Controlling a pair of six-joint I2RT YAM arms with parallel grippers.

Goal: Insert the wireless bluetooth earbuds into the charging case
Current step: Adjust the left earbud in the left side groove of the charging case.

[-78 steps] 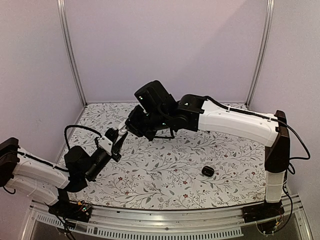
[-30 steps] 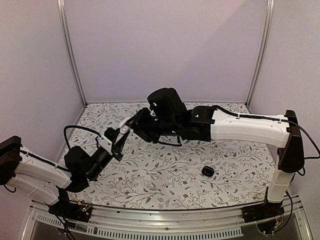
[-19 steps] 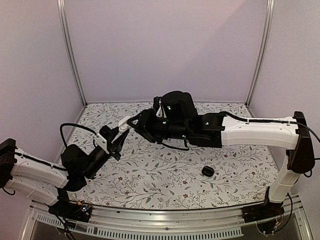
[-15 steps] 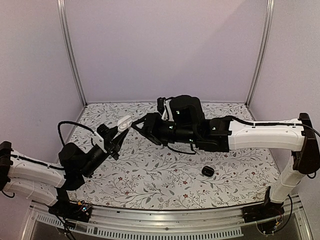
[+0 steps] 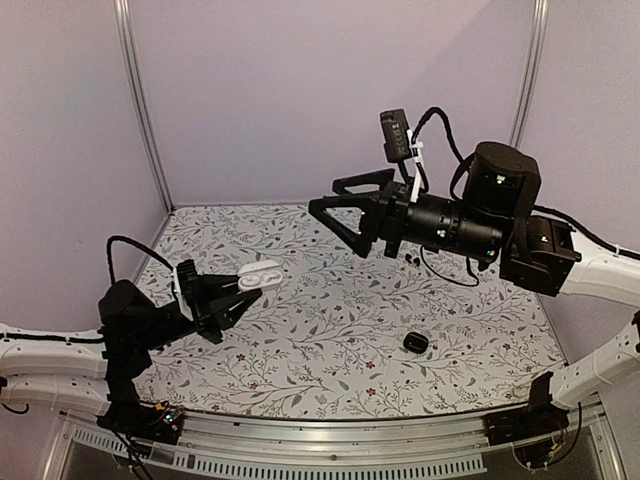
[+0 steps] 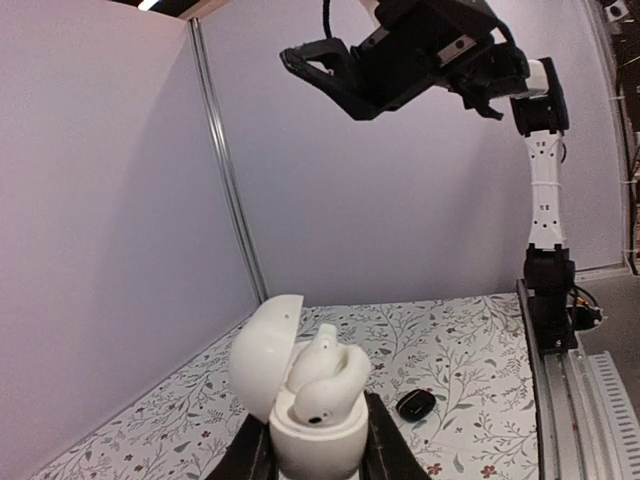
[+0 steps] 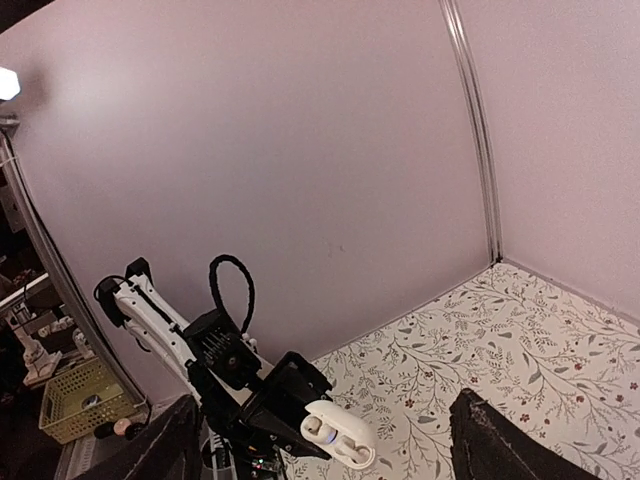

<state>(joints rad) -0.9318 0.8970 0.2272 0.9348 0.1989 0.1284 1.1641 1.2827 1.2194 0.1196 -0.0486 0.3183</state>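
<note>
Your left jaws are shut on the base of the white charging case (image 5: 257,277), black fingers (image 6: 386,456) pinching it from both sides and holding it off the tabletop (image 5: 330,350). In the left wrist view the case stands upright, mouth up, with the lid hinged open and leaning to the left. A white rounded piece (image 6: 330,372) sits proud in the mouth. In the top view the case's long axis runs roughly left to right, with the far end tipped slightly up. The wireless bluetooth earbuds (image 5: 407,258) are white and sit in the open case. Two tiny dark specks lie side by side on the tabletop under your right arm, well apart from the white case. They're too small to tell which way they point. Your right jaws are spread wide, hold nothing and touch nothing. They're raised high above the tabletop with the fingertips (image 5: 314,205) aimed left. A black rounded case (image 5: 415,343) lies on the tabletop nearer you than the specks.
</note>
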